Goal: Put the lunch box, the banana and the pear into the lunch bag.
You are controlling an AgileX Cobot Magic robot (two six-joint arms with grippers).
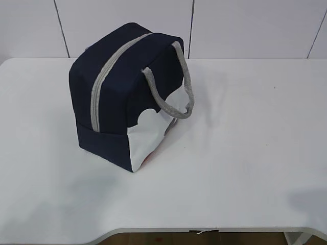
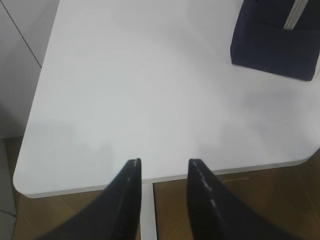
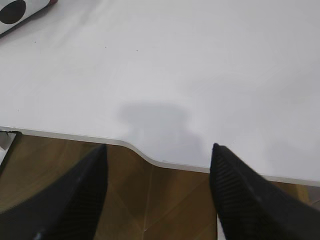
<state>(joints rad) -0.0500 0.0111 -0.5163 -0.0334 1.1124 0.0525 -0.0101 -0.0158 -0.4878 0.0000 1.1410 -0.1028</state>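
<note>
Left gripper (image 2: 164, 167) and right gripper (image 3: 157, 155) hang over the near table (image 1: 245, 168) edge, jaws apart, holding and touching nothing. Beyond, left of centre, stands the lunch bag (image 1: 120, 102), navy, white-panelled, zipper closed.

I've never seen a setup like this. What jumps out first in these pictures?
The navy-blue lunch bag stands alone left of centre on the white table, its grey zipper closed over the top and grey strap handles drooping down its right side. Next come the dark fingers of the left gripper and right gripper, both spread open and empty near the table's front edge.
</note>
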